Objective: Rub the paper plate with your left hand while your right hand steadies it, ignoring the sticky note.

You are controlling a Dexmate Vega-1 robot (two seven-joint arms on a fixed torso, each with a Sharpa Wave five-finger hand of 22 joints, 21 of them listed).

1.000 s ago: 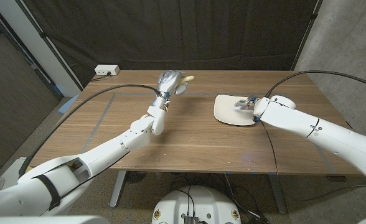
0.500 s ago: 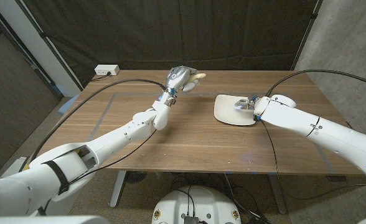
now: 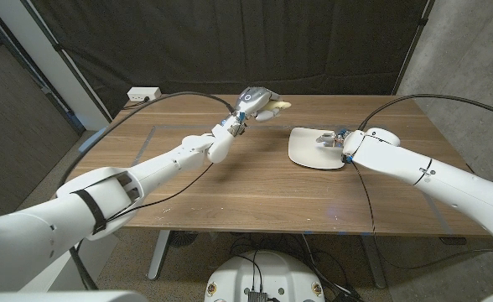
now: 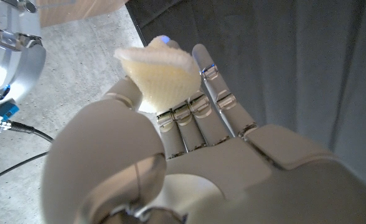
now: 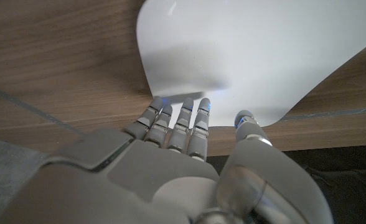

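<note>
Paper plate (image 5: 258, 56): cut off by the right wrist view's edges.
Pale pad (image 4: 161, 78) in left hand (image 4: 189, 143): partly hidden (fingers cover it).

A wooden tabletop (image 3: 255, 189) stood before dark curtains (image 3: 255, 42) that hung across the back of the room; a bare concrete wall (image 3: 473, 59) rose at the right; a white power strip (image 3: 144, 95) lay at the tabletop's far left corner; pale tape lines (image 3: 142, 151) crossed the wood; grey floor (image 3: 16, 222) showed below.
</note>
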